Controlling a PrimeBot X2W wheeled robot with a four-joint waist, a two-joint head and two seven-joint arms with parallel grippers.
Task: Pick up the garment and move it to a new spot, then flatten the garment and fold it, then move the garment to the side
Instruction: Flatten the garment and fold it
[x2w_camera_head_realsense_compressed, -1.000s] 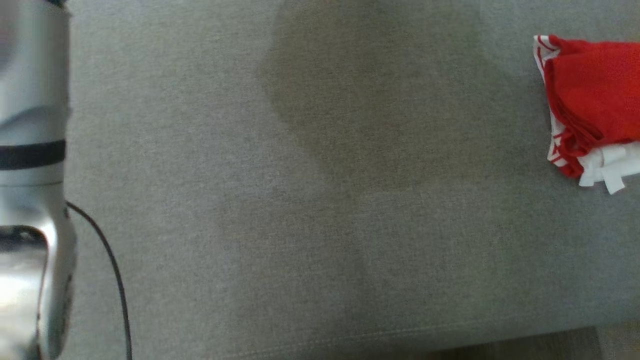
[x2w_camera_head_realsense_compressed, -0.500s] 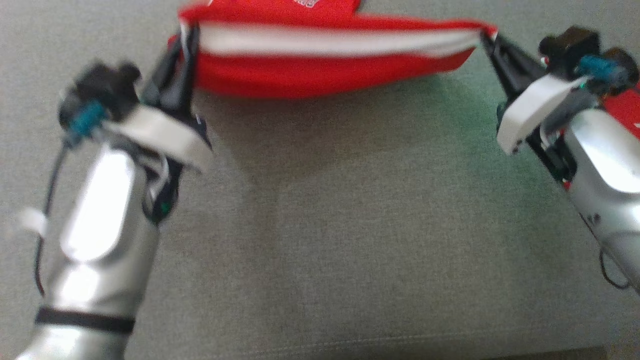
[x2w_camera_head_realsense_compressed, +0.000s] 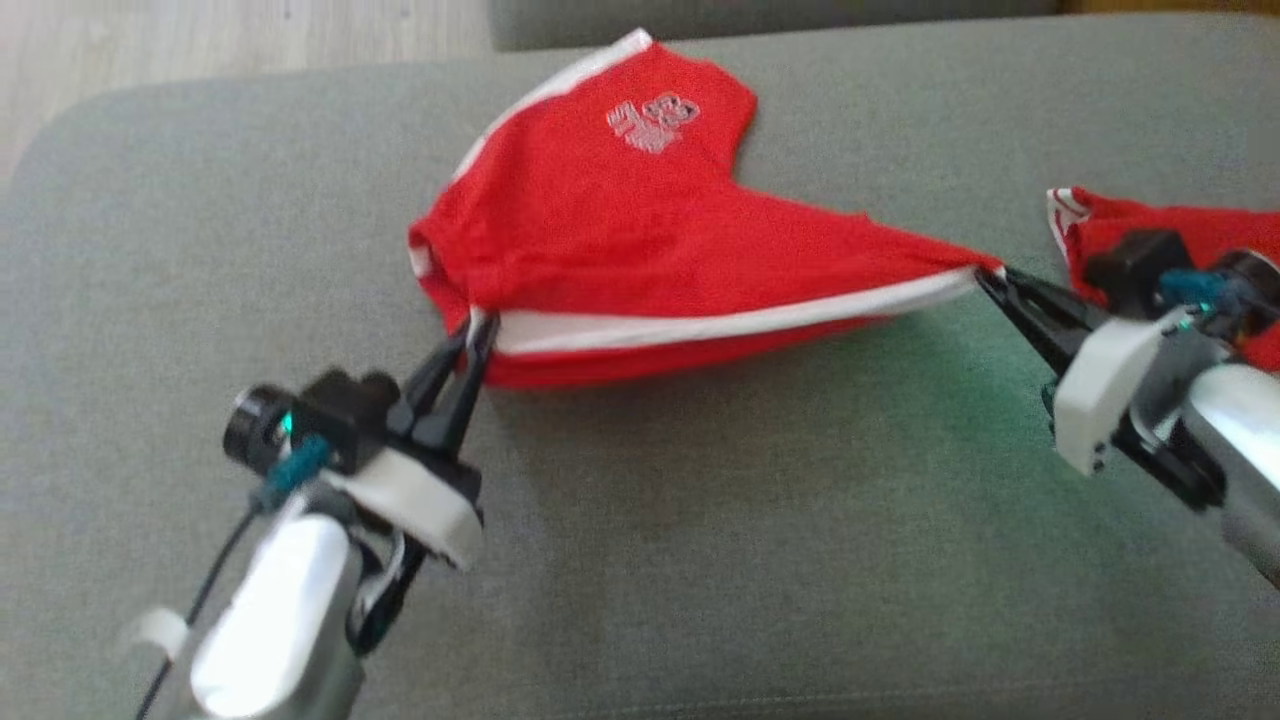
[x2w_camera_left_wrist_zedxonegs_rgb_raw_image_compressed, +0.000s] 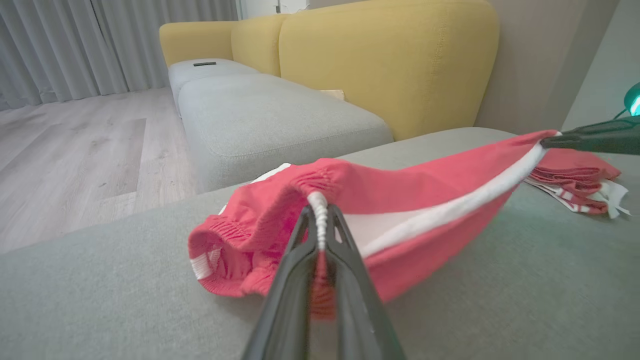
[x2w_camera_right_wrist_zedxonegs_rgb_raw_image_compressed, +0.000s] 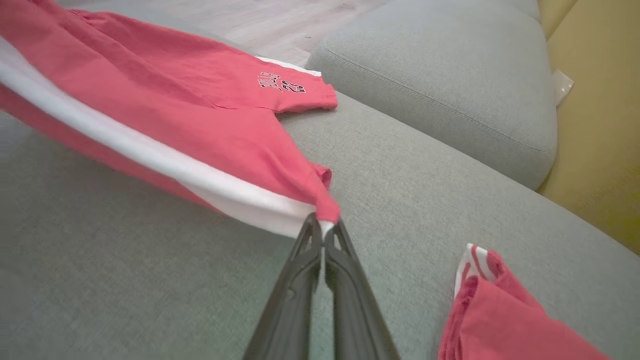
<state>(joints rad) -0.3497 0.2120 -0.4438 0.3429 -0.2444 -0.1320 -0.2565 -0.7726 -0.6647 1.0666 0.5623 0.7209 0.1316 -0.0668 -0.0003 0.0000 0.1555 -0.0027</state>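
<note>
- Step in hand, I judge: flattening. The shorts (x2w_camera_head_realsense_compressed: 620, 220) hang stretched between both grippers, with the far leg resting on the cushion (x2w_camera_head_realsense_compressed: 700, 520).
- Left gripper (x2w_camera_head_realsense_compressed: 478, 330): jaws pinch the waistband at near left.
- Right gripper (x2w_camera_head_realsense_compressed: 985, 278): jaws pinch the white-striped hem at right.
- Next: lower both evenly and taut, clear of the folded garment (x2w_camera_head_realsense_compressed: 1230, 230) at far right.
</note>
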